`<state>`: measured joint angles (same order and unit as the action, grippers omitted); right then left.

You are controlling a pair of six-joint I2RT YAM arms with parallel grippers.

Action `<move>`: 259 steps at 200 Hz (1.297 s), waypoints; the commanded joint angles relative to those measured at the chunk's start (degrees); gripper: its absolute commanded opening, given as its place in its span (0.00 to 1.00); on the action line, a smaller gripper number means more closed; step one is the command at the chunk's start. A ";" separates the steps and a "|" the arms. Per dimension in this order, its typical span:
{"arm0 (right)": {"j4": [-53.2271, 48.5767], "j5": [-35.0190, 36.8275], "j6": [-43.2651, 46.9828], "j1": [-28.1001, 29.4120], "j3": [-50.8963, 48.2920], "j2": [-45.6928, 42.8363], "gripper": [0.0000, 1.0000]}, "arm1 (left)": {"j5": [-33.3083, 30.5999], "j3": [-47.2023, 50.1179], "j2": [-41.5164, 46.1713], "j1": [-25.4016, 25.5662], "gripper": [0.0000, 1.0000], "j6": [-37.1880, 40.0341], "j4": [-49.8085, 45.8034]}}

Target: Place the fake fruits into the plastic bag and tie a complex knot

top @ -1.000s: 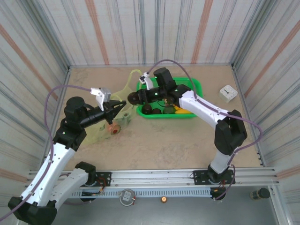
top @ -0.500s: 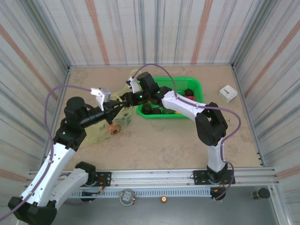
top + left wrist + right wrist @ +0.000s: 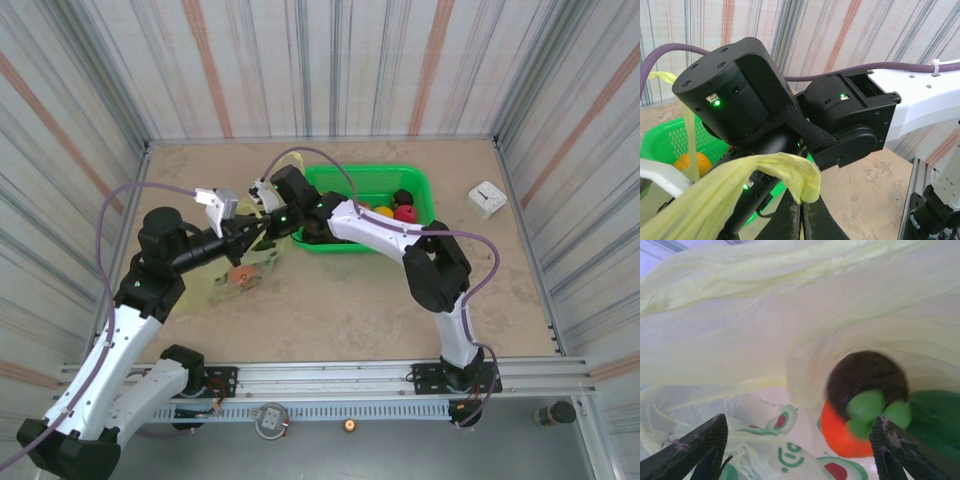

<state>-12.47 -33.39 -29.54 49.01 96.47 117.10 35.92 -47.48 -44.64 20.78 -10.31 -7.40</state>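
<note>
Right arm has swung from basket [image 3: 418,172] to bag [image 3: 740,330] mouth, left of centre; right gripper [image 3: 797,425] gapes above a brown fruit [image 3: 865,375] inside. Left gripper [image 3: 801,205], pinching the bag rim, should hold it high and taut.

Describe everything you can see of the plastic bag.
The bag is thin, translucent yellow-green film, crumpled, with small green-and-red prints. It lies on the table left of the green basket. The left fingers pinch its rim, holding the mouth up. The right fingers, spread apart, are at the mouth. A dark brown fruit and an orange one show inside.
</note>
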 commanded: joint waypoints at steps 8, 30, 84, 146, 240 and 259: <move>-1.11 0.18 0.96 -1.87 -2.48 -4.30 0.65 | 0.38 0.31 1.10 0.23 0.00 1.19 0.20; -1.08 0.47 1.83 -2.92 -3.65 -6.36 0.52 | 0.29 0.29 1.01 0.23 0.00 1.25 0.15; -0.27 1.87 2.75 -6.70 -8.85 -14.80 0.41 | -0.06 0.30 0.93 0.27 0.00 1.25 -0.02; -2.66 1.11 4.34 -12.59 -15.79 -24.62 0.41 | -1.01 0.42 0.62 0.23 0.00 0.90 -0.04; -28.66 18.65 8.30 -19.66 -11.79 -17.46 0.45 | -0.68 0.55 0.13 0.49 0.00 0.90 0.06; -32.62 19.59 8.45 -18.89 -8.95 -13.81 0.49 | -0.57 0.54 -0.05 0.48 0.00 0.90 0.04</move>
<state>-34.85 -18.48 -23.22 29.02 83.46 99.31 35.29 -47.44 -44.66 20.78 -10.31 -7.42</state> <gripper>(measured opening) 0.468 0.049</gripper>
